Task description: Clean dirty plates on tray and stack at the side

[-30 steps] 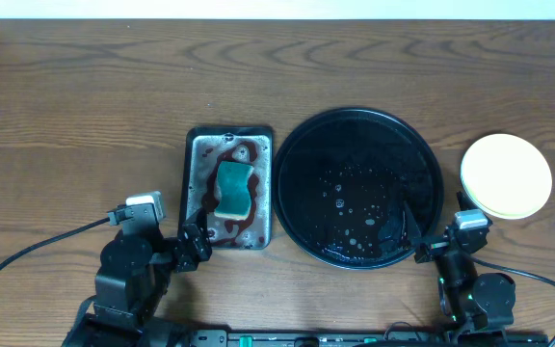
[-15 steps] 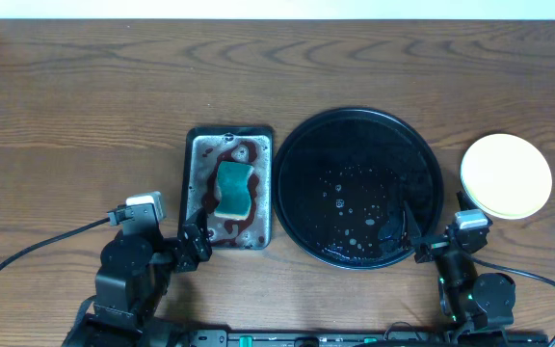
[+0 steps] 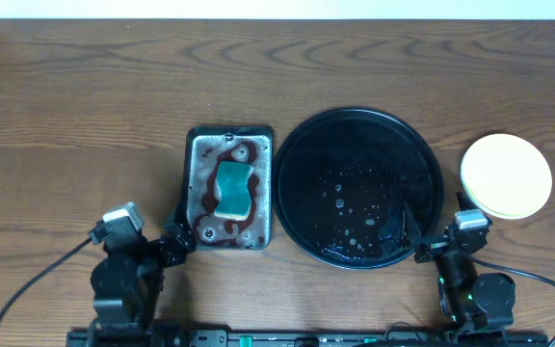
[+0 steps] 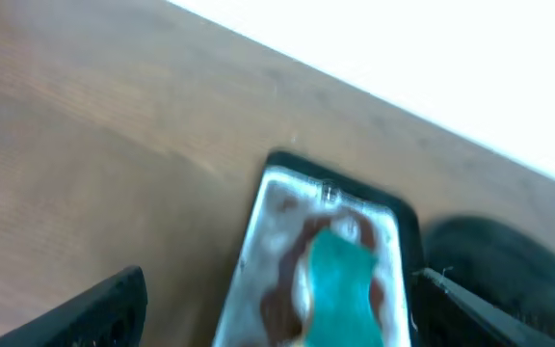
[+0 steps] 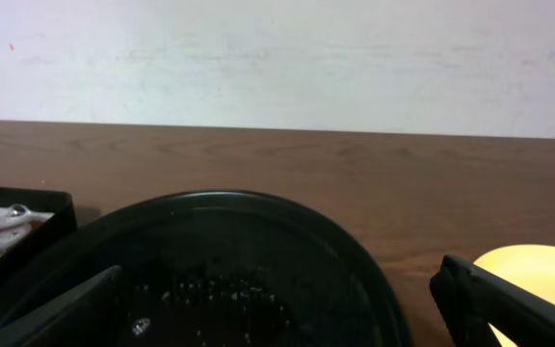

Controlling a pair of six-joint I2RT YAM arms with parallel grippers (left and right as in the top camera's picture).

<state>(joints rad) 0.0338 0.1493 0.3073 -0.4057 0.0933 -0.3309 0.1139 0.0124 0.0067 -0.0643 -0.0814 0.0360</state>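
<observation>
I log the plates (image 3: 506,175) stacked, yellow on top, on the worktop (image 3: 85,116) just right of the wet tray (image 3: 297,145), which holds none, with left hand (image 3: 173,239) and right hand (image 3: 432,243) both spread and holding nothing, so the task looks done.

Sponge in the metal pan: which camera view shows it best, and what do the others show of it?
The overhead view: the green sponge shows whole and sharp, lying in the pan. The left wrist view shows it blurred and cut by the bottom edge. The right wrist view shows only the pan's corner and a bit of the sponge.
</observation>
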